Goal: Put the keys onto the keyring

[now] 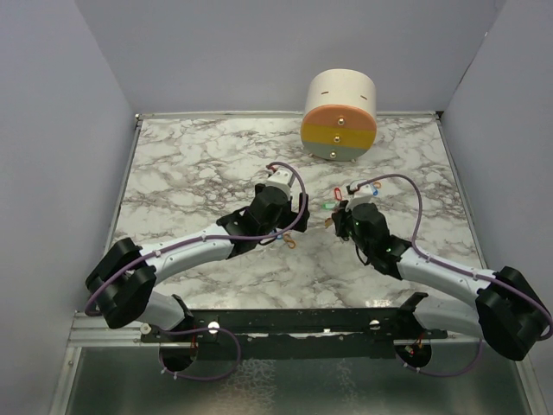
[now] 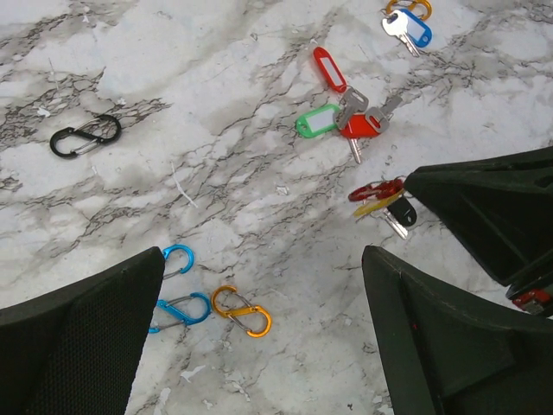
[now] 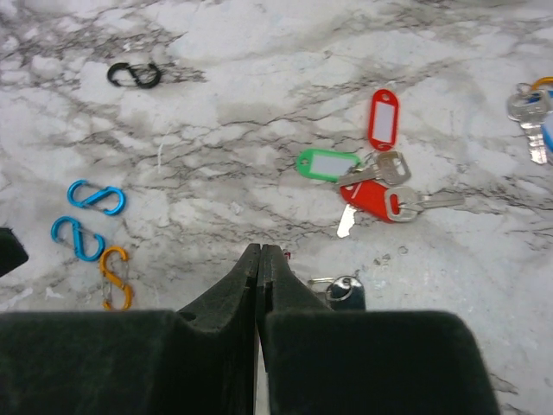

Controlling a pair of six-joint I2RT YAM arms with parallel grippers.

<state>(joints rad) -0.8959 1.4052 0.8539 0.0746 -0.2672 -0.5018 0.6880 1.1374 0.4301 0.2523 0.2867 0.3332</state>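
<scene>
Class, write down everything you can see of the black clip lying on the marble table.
The black clip is a small S-shaped double hook, metal by its look, dark with thin grey wire gates. It lies flat on the marble table. It sits alone, well apart from the blue clips and the orange clip; only the table touches it.

Left pincer (image 2: pixel 266 255) agape, right pincer (image 3: pixel 260 251) closed.

S-shaped clips (image 2: pixel 85 137), at 9 o'clock of the keys (image 2: pixel 359 127): four. One black clip (image 3: pixel 134 75), two blue clips (image 2: pixel 183 309), one orange clip (image 2: pixel 243 312).
Tags: at least four. At least two red tags (image 2: pixel 329 69), one green tag (image 2: pixel 317 120), one blue tag (image 2: pixel 416 30).
Keys: at least five; overlaps prevent an exact count.
</scene>
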